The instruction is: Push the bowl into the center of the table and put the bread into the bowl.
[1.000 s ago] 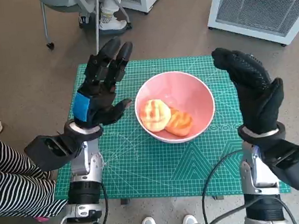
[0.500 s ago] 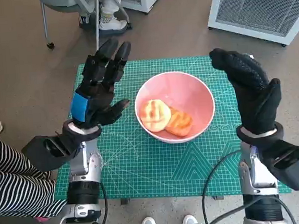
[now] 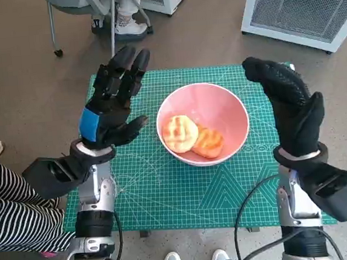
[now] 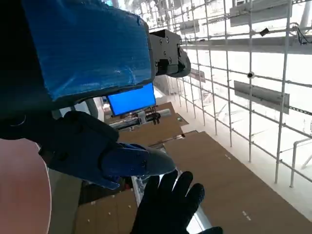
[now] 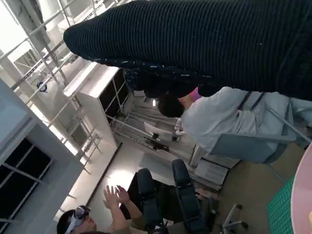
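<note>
Head view, bread point(image 3: 192, 137) in pink bowl point(image 3: 223, 107), green mat point(image 3: 167, 191)

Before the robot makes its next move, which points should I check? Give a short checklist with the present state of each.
1. Pink bowl near the middle of the green mat: ok.
2. Both bread pieces inside the bowl: ok.
3. Left hand holds nothing, fingers apart: ok.
4. Right hand holds nothing, raised beside the bowl: ok.
5. Neither hand touches the bowl: ok.
6. Mat centred on the table: cannot tell.
</note>
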